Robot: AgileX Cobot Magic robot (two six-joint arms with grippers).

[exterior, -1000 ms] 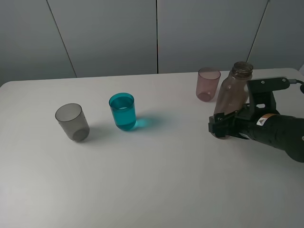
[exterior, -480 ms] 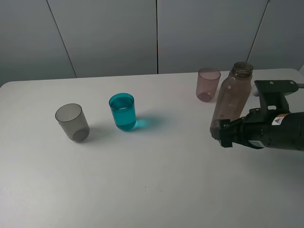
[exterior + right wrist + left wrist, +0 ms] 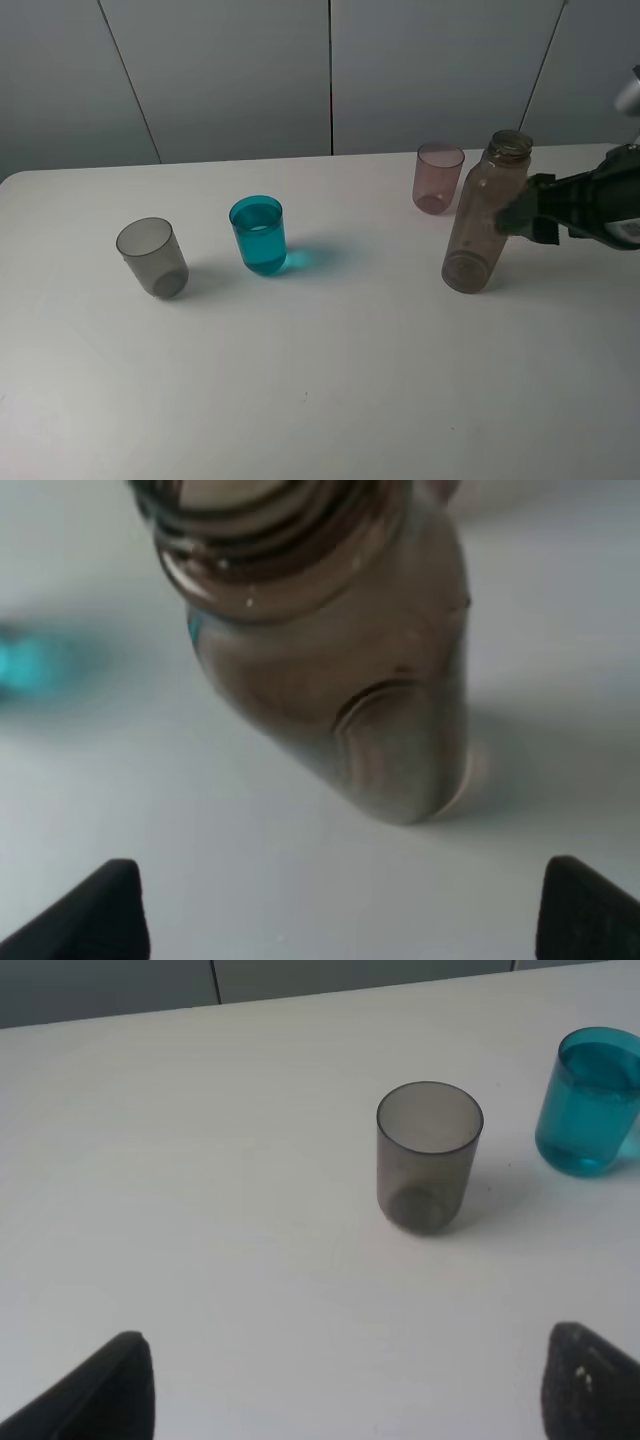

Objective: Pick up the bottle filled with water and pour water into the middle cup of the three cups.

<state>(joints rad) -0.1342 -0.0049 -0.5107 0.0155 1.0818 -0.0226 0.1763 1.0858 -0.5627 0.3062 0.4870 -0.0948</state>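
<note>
The smoky brown bottle (image 3: 484,214) stands upright on the white table (image 3: 330,380), uncapped, just in front of the pale pink cup (image 3: 438,177). My right gripper (image 3: 527,213) is open and hovers beside the bottle's upper part on its right, holding nothing. In the right wrist view the bottle (image 3: 330,650) fills the middle, ahead of the spread gripper (image 3: 340,915). The teal-blue middle cup (image 3: 259,235) holds liquid close to its rim. The smoky grey cup (image 3: 152,257) stands to its left. My left gripper (image 3: 350,1395) is open and empty, short of the grey cup (image 3: 428,1155) and the teal cup (image 3: 592,1100).
A grey panelled wall (image 3: 330,75) runs behind the table's far edge. White tabletop stretches across the front of the exterior view.
My right gripper has left the bottle's lower part, risen and drawn back to the right. The bottle stays standing on the table. The cups have not moved.
</note>
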